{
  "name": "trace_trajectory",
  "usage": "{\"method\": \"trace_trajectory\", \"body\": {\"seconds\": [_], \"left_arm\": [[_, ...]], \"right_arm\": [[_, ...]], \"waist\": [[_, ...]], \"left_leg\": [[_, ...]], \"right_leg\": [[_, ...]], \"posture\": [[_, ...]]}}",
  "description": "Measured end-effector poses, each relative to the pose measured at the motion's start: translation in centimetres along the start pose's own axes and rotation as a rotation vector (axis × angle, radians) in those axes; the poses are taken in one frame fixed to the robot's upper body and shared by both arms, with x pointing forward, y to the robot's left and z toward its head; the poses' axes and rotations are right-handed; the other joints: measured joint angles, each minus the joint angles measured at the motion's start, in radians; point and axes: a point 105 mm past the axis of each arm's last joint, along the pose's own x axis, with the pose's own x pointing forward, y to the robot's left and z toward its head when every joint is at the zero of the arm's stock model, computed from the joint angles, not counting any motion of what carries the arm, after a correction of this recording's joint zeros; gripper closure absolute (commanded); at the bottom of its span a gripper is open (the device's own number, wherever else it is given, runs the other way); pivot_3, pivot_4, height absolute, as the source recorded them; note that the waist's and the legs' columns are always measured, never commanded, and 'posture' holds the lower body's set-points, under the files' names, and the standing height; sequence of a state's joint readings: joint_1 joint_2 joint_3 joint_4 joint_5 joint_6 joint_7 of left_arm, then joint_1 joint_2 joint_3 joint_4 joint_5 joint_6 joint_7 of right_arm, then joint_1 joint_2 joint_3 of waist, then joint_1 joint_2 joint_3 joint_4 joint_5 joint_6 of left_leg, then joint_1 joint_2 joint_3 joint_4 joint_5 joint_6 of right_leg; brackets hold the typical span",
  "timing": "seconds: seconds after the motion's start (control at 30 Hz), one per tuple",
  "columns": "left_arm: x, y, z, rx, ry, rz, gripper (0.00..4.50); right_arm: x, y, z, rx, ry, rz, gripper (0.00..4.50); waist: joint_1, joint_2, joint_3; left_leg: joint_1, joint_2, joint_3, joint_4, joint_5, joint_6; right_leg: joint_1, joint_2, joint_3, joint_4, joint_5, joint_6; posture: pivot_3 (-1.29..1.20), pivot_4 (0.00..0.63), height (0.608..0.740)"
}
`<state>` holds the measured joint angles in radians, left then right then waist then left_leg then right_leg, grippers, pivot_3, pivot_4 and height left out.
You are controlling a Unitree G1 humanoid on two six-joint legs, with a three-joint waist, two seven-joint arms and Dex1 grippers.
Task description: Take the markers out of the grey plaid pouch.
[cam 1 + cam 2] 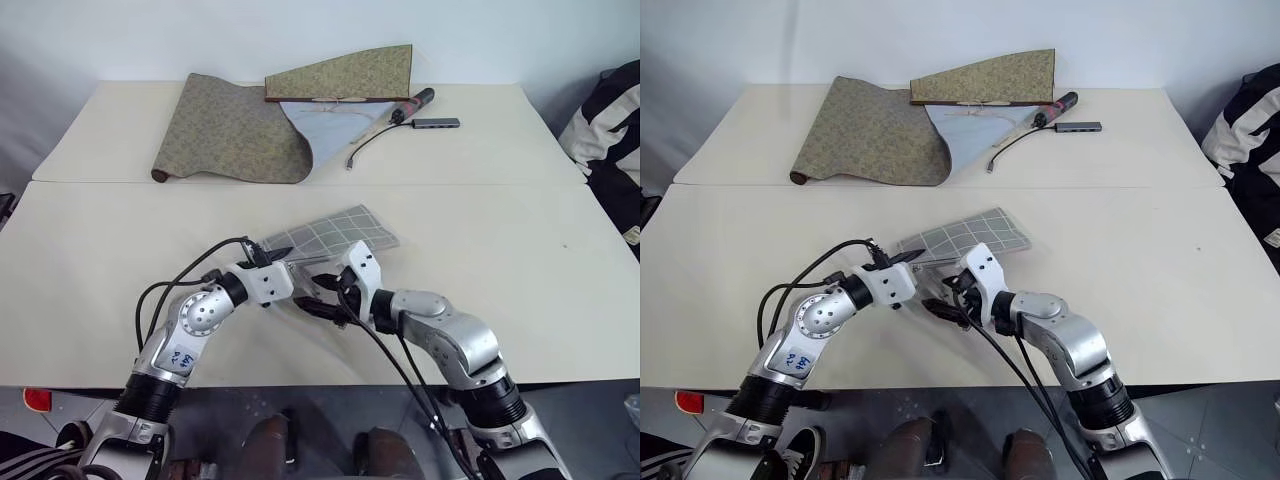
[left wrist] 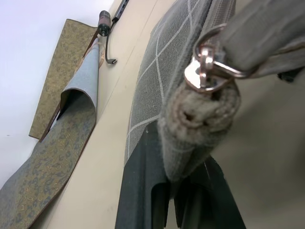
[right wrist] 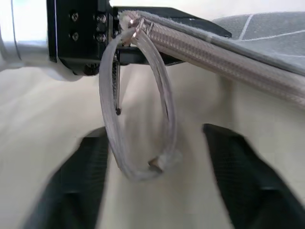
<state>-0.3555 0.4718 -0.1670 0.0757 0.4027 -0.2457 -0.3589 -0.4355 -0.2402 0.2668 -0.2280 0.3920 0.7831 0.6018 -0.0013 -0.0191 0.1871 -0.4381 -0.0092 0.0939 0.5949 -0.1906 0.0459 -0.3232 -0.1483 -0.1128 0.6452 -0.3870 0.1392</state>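
Holding the grey plaid pouch [image 1: 330, 235] by its near corner, our left gripper [image 1: 283, 262] is closed tight on the fabric. Our right gripper [image 3: 152, 176] stands half open and empty, the wrist loop [image 3: 138, 119] hanging between its fingers. We risk catching the loop instead of the pouch mouth.

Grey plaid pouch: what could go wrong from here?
1. The left claw pinches only one corner of the grey plaid pouch, near the clasp; the fabric may slip out.
2. The wrist loop dangles between the right claw's open fingers, so closing could catch the loop instead of the pouch.
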Motion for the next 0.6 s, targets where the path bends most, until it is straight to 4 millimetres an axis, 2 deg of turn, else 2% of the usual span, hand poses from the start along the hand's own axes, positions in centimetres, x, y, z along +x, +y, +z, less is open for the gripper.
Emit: {"method": "trace_trajectory", "body": {"seconds": [0.1,0.2,0.37,0.6], "left_arm": [[0.1,0.0,0.1,0.000,0.000,-0.002,4.50],[0.2,0.0,0.1,-0.001,-0.001,-0.003,4.50],[0.2,-0.1,0.2,-0.007,-0.006,-0.007,4.50],[-1.1,-0.7,0.0,-0.095,-0.033,-0.042,4.50]], "right_arm": [[0.0,-0.1,0.5,-0.029,-0.001,0.004,3.60],[-0.1,-0.1,0.2,-0.032,0.008,0.003,4.49],[-1.0,-1.1,0.6,-0.029,-0.009,-0.030,4.49],[-4.0,-3.9,1.0,-0.085,0.019,-0.092,4.49]], "waist": [[0.001,0.000,0.000],[0.001,0.000,0.000],[0.001,0.000,0.000],[-0.002,0.000,0.000]], "left_leg": [[0.000,0.000,0.000,0.000,0.000,0.000],[0.000,0.000,0.000,0.000,0.000,0.000],[0.000,0.000,0.000,0.000,0.000,0.000],[0.000,0.000,0.000,-0.001,0.000,0.000]], "right_leg": [[0.000,0.000,0.000,0.000,0.000,0.000],[0.000,0.000,0.000,-0.001,0.000,0.000],[0.000,0.000,0.000,-0.001,0.000,0.000],[0.000,0.000,0.000,-0.002,0.000,0.000]], "posture": [[0.00,0.150,0.740],[0.00,0.150,0.740],[0.00,0.150,0.740],[0.00,0.150,0.740]]}}
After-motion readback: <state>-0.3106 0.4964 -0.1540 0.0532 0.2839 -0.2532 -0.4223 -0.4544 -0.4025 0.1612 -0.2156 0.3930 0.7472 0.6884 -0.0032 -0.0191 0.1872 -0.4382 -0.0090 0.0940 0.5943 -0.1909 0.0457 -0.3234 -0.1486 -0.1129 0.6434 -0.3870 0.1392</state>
